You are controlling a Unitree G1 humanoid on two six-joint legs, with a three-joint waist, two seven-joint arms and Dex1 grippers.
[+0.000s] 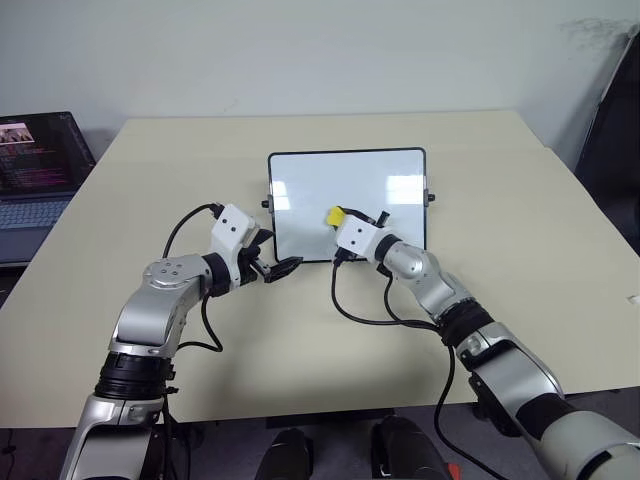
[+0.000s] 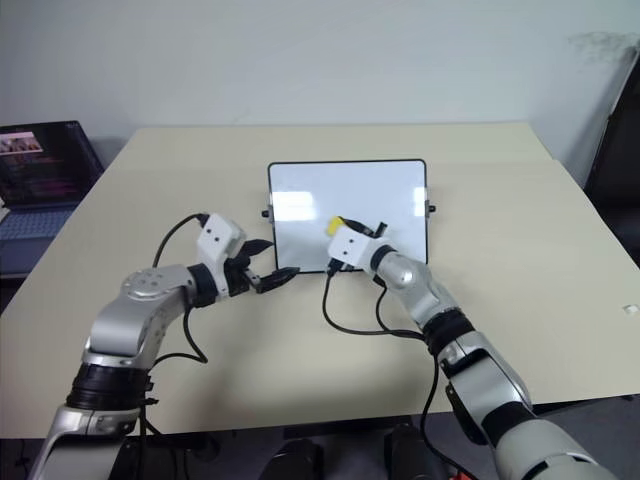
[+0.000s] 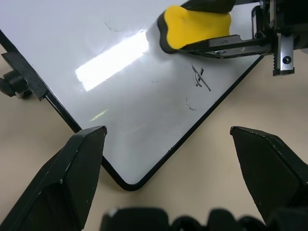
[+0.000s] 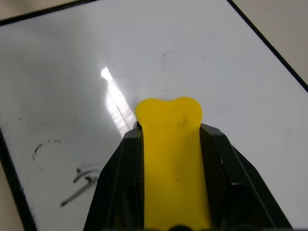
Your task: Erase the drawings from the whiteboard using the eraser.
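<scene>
From the head views we see the whiteboard (image 1: 347,205) standing upright on the table (image 1: 540,260), a laptop (image 1: 35,175) off at the table's left edge. The right gripper (image 1: 345,222) pinches the eraser (image 1: 335,215) over the board's lower middle. The left gripper (image 1: 278,268) hovers just off the board's lower left corner, fingers spread.

In the left wrist view, we find the drawings (image 3: 199,79), a cross-like squiggle and a small tick, near the board's edge, just beside the eraser.

In the right wrist view, the eraser sits clamped between both fingers; it seems to touch the board, though we cannot be sure.
</scene>
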